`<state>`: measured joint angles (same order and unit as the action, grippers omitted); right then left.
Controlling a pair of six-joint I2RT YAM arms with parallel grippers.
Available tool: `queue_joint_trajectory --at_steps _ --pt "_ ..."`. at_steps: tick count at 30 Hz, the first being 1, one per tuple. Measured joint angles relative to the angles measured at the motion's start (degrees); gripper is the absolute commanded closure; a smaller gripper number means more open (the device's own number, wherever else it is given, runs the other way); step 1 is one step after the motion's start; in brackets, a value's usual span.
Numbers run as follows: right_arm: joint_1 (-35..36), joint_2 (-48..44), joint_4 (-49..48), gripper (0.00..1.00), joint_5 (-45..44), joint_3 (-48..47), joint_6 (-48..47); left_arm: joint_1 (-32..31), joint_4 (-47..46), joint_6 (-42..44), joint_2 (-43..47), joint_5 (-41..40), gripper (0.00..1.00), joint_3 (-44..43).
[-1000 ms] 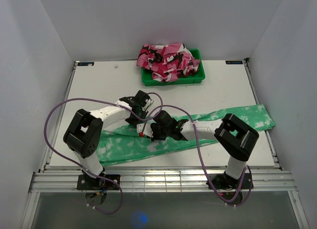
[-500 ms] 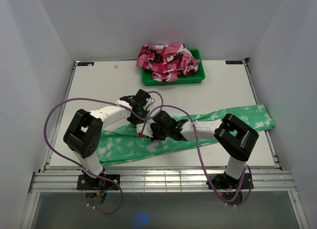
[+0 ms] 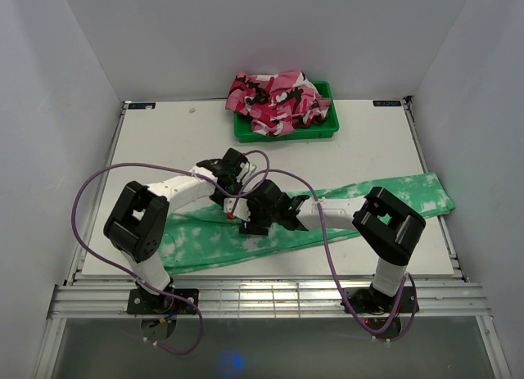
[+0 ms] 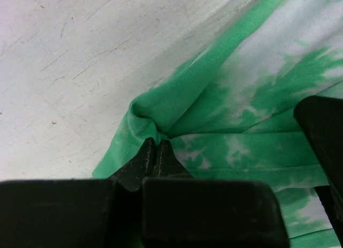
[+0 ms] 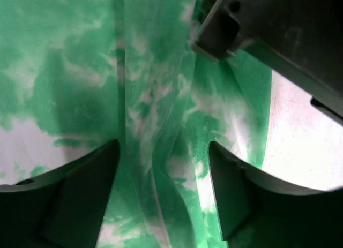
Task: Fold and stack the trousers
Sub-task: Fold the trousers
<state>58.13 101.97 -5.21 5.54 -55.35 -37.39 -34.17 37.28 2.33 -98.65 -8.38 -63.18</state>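
The trousers (image 3: 413, 192), bright green with white blotches, lie stretched across the table from the front left to the right edge. Both grippers meet over their left part. My left gripper (image 3: 232, 200) is shut on a pinched fold at the far edge of the trousers (image 4: 241, 82), the cloth puckering at its fingertips (image 4: 155, 145). My right gripper (image 3: 246, 220) stands open just above the wrinkled trousers (image 5: 64, 87), its fingers (image 5: 94, 173) wide apart with only cloth lying beneath them. The left gripper's black body shows at the top right of the right wrist view.
A green bin (image 3: 326, 133) at the back of the table holds a heap of pink camouflage clothes (image 3: 277, 101). Purple cables loop over both arms. White walls stand round the table on three sides.
My left gripper has closed on the trousers' far edge. My right gripper has opened and let go of the cloth, shifting slightly back.
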Motion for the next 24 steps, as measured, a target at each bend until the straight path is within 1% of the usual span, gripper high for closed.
queue_joint_trajectory --at_steps 2,3,4,7,11,16,18,19,22,23,24 --pt "0.02 0.02 -0.55 0.15 -1.01 -0.15 0.11 0.59 -0.04 0.85 0.46 0.04 1.0 0.09" --pt "0.04 0.02 -0.79 0.09 -1.31 -0.17 0.22 1.27 -0.11 1.49 0.68 0.2 1.0 0.04" --pt "0.04 0.02 -1.03 0.08 -1.66 -0.17 0.33 1.95 -0.07 2.19 0.85 0.46 1.0 -0.15" --pt "0.28 0.02 -1.7 0.07 -2.64 -0.15 0.55 4.52 0.46 4.59 0.76 1.84 1.0 -2.21" --pt "1.46 0.02 -2.64 0.06 -4.44 0.02 0.55 8.96 2.29 8.07 -0.52 5.03 1.0 -7.98" --pt "2.99 0.15 -4.61 0.08 -5.66 0.52 0.55 12.35 3.67 11.65 -6.75 10.45 1.0 -15.47" --pt "3.17 0.35 -5.07 0.1 -5.84 0.52 0.52 13.27 4.44 12.79 -9.7 12.66 1.0 -18.38" --pt "3.17 0.57 -5.44 0.11 -5.86 0.5 0.52 13.77 4.72 13.4 -11.47 14.05 0.9 -20.06" --pt "3.13 1.25 -5.79 0.11 -6.1 -0.09 0.76 14.43 5.07 15.52 -14.93 16.28 0.51 -23.21" --pt "3.13 1.49 -5.35 0.11 -6.1 -0.57 0.98 14.71 4.17 16.33 -15.69 16.26 0.3 -23.89" --pt "3.13 1.64 -4.85 0.11 -6.08 -1.03 1.07 15.26 3.32 16.83 -16.37 16.17 0.22 -24.85"
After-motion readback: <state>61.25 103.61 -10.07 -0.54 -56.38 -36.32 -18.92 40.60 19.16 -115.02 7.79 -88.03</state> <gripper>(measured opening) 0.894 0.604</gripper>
